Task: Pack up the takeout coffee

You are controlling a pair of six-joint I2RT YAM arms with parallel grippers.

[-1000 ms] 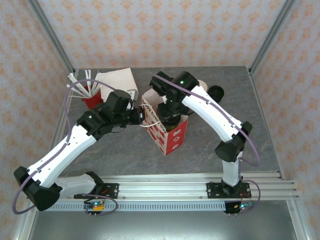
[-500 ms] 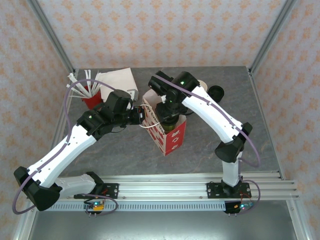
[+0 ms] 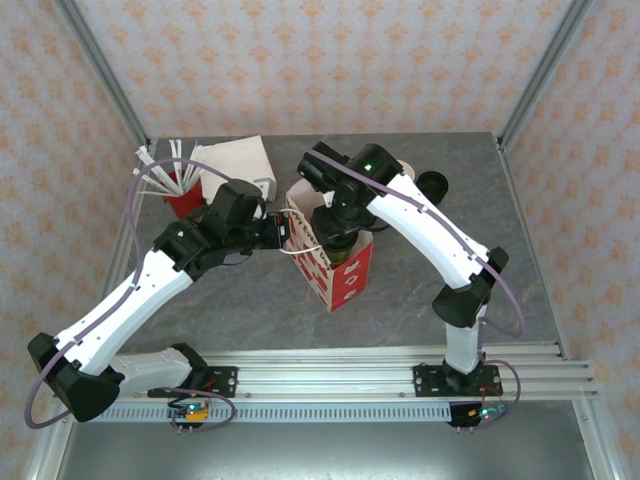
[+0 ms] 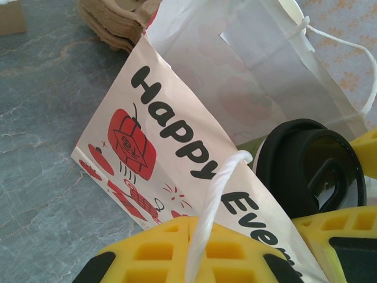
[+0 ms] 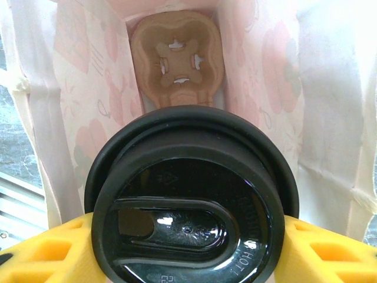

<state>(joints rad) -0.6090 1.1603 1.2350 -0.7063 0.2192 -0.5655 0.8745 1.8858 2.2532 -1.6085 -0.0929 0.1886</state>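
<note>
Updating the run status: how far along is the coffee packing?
Done: the bag stands open, with the left gripper shut on its handle string. A cardboard carrier lies at the bottom. In hand: the right gripper holds the lidded coffee cup inside the bag's mouth, above the carrier. Left: lower the cup to the carrier, release, withdraw.

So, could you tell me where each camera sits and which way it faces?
Top external: above and behind the bases, looking down at the table; left arm and right arm meet at the paper bag.
Left wrist: faces the bag's printed side; left claw pinches its handle string.
Right wrist: looks down into the bag; right claw grips the coffee cup above a cardboard carrier.
Shared: both wrist views show the cup's black lid.
</note>
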